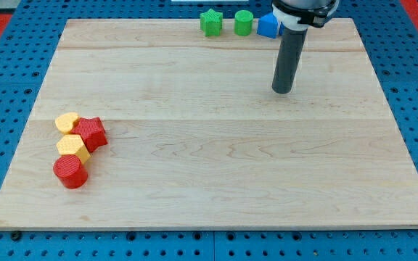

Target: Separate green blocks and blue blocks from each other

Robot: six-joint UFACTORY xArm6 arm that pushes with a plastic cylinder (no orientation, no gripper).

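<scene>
A green star block (pixel 210 22), a green cylinder (pixel 244 22) and a blue triangle (pixel 268 25) stand in a row at the top edge of the wooden board (pixel 216 188), right of centre. A second blue block is partly hidden by the rod's mount, so its shape is unclear. The blue triangle sits close to the green cylinder, with a thin gap. My tip (pixel 282 91) rests on the board below and slightly right of the blue triangle, well apart from all four.
At the view's left a cluster holds a yellow block (pixel 66 122), a red star (pixel 91 133), a yellow hexagon (pixel 72 147) and a red cylinder (pixel 70 172). Blue pegboard surrounds the board.
</scene>
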